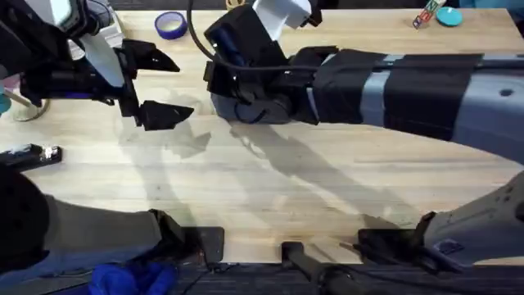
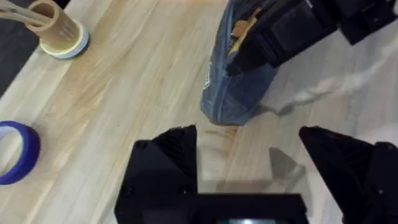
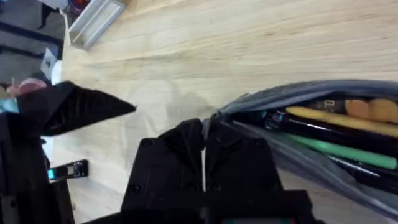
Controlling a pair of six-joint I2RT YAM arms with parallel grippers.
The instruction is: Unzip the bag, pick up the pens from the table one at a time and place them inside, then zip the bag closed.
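The bag (image 3: pixel 323 93) is held up open above the table (image 1: pixel 270 188), its blue-grey rounded end (image 2: pixel 233 99) pointing toward my left gripper. Inside it lie a yellow pen (image 3: pixel 336 117) and a green pen (image 3: pixel 348 150), beside a dark one. My right gripper (image 3: pixel 204 140) is shut on the bag's edge at the end of the opening. In the overhead view its arm (image 1: pixel 237 90) reaches across the middle and covers the bag. A short way from the bag's end, my left gripper (image 1: pixel 160 86) (image 2: pixel 249 155) stands open above bare wood, holding nothing.
A blue tape roll (image 1: pixel 169 24) (image 2: pixel 12 152) lies at the table's back left. A tan holder on a pale base (image 2: pixel 59 28) stands farther left. Small coloured items (image 1: pixel 434 15) sit at the back right, and a metal clip (image 1: pixel 37 154) lies at the left edge.
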